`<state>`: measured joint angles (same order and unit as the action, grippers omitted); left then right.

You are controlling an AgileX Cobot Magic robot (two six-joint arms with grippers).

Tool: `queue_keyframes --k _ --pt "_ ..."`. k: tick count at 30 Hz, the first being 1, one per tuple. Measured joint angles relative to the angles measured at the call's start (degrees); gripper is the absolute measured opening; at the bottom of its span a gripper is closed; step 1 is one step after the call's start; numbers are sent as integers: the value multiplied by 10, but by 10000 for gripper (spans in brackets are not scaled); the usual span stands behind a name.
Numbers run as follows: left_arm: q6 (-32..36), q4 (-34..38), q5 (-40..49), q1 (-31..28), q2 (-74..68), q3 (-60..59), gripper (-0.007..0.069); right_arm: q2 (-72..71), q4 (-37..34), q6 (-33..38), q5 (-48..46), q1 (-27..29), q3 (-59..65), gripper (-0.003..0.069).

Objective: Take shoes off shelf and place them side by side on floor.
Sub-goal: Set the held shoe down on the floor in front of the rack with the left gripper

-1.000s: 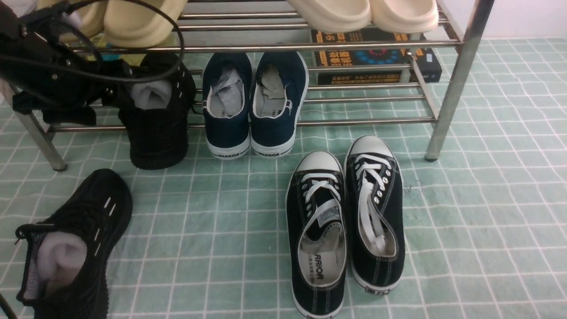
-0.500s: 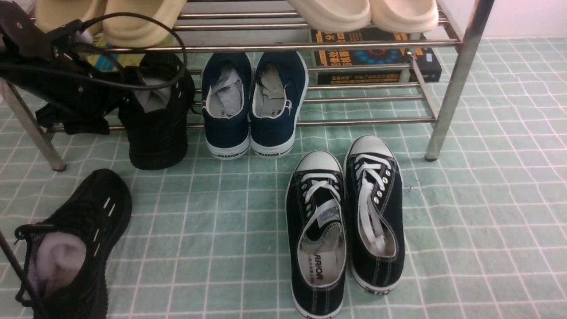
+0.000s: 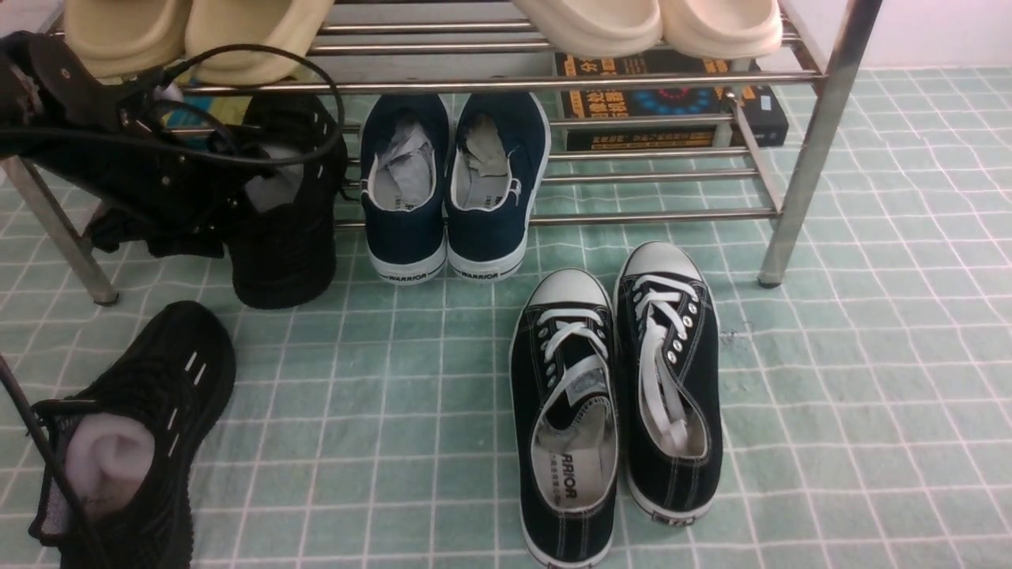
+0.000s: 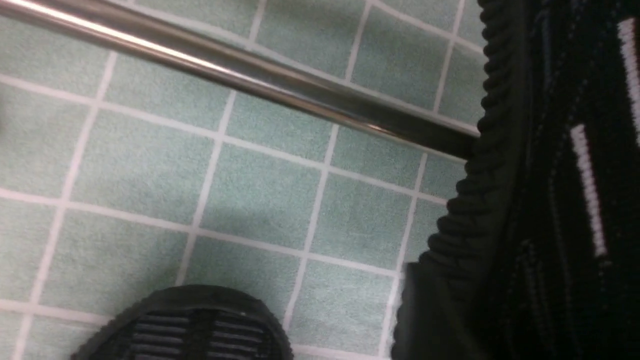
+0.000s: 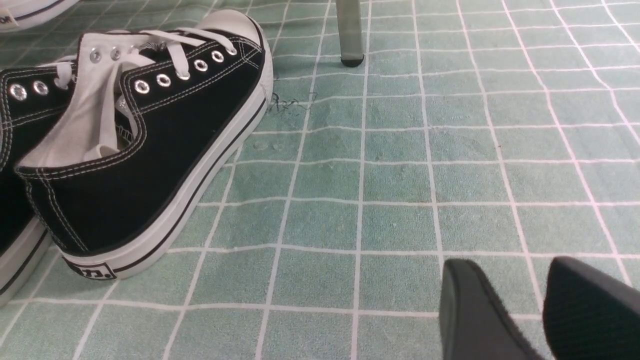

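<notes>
Second black knit sneaker (image 3: 285, 261) on the lower tier of the metal rack (image 3: 656, 215), heel out past the front rod. Its mate, the loose knit sneaker (image 3: 150, 419), on the green gridded floor (image 3: 379, 379) in front of the rack. Access crowded: navy pair (image 3: 447, 182) just beside on the same tier, cream clogs (image 3: 198, 35) overhead on the upper tier, cable loop (image 3: 336, 95) in front of the shoe. Canvas pair with white toe caps (image 3: 617, 411) side by side on the floor, well apart from the knit shoe there. Books (image 3: 664, 103) behind the rods.

Left gripper (image 3: 245, 186) placed at the shoe's opening; jaw gap and grip hidden by black on black, cannot tell. Right gripper (image 5: 520, 295) seen with fingertips slightly parted, nothing held.
</notes>
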<state>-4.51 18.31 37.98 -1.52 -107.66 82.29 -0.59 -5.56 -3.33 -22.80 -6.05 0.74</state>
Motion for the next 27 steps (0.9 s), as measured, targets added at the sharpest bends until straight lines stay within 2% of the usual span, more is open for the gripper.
queue_keyframes --k 1,3,5,12,15,19,23,24,27 --pt "0 0 1 0 0 0 259 0 0 0 0 0 0 238" --pt "-2 -3 13 0 2 0 116 0 0 0 0 0 0 238" --pt "-16 -9 38 0 11 0 37 0 0 0 0 0 0 238" --pt "-65 -49 142 0 80 -2 22 0 0 0 0 0 0 238" --pt "-73 -89 198 10 116 -2 21 0 0 0 0 0 0 238" --pt "-96 -149 236 39 145 -3 21 0 0 0 0 0 0 238" --pt "-152 -223 250 106 187 -35 21 0 0 0 0 0 0 238" --pt "-152 -226 252 106 189 -36 21 0 0 0 0 0 0 238" --pt "-168 -257 278 156 220 -63 21 0 0 0 0 0 0 238"
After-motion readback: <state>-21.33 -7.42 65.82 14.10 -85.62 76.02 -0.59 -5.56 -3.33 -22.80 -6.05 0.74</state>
